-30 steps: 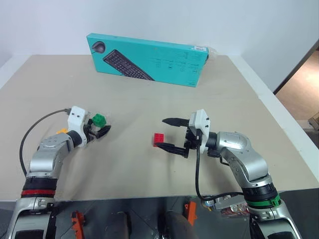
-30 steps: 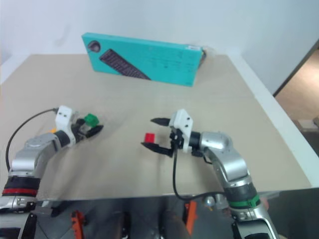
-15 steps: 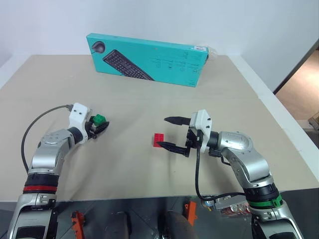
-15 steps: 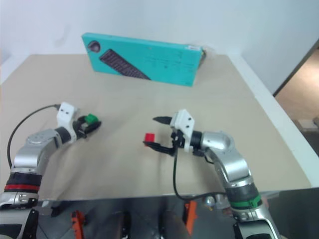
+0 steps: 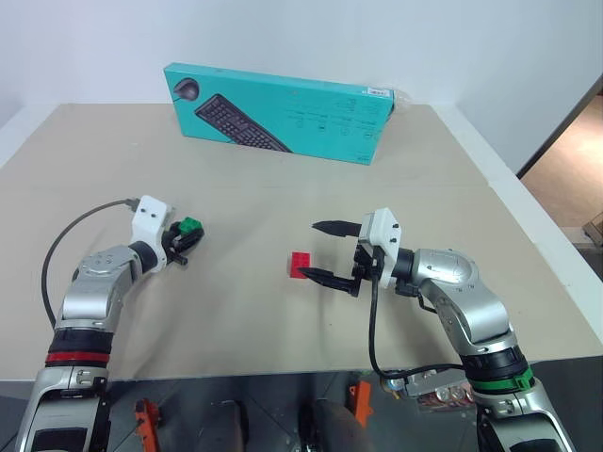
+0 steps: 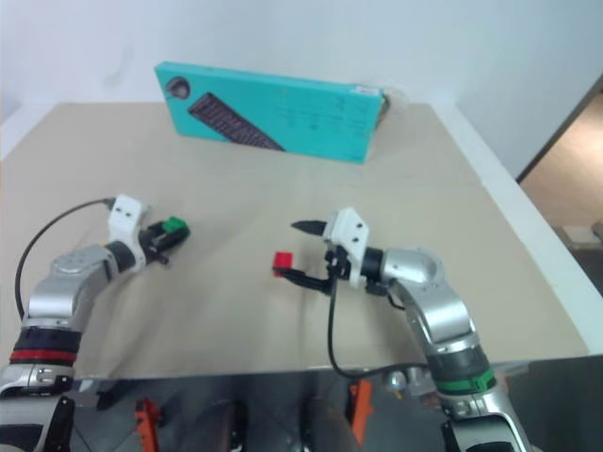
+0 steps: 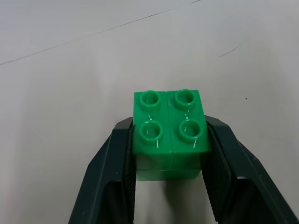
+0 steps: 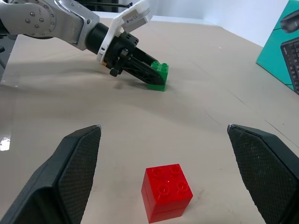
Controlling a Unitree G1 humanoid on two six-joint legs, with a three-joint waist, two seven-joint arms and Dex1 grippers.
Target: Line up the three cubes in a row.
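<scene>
Currently on record:
Left gripper [image 7: 170,154]: clamped on the green cube [image 7: 169,131], both fingers pressed to its sides, at 9 o'clock of the table [image 5: 283,198].
Right gripper [image 5: 322,251]: jaws spread wide, holding nothing.
Red cube [image 5: 301,265]: on the table centre, between the right gripper's fingertips, touching neither.
Teal keyboard box [image 5: 278,111]: at 12 o'clock, far edge.

free: bare table [image 5: 236,320] between both arms | obstacles: red cube [image 5: 301,264] between the spread fingers of the right gripper [image 5: 322,252]; green cube [image 5: 190,226] clamped in left gripper [image 5: 187,237]; teal keyboard box [image 5: 279,111] along far edge
</scene>
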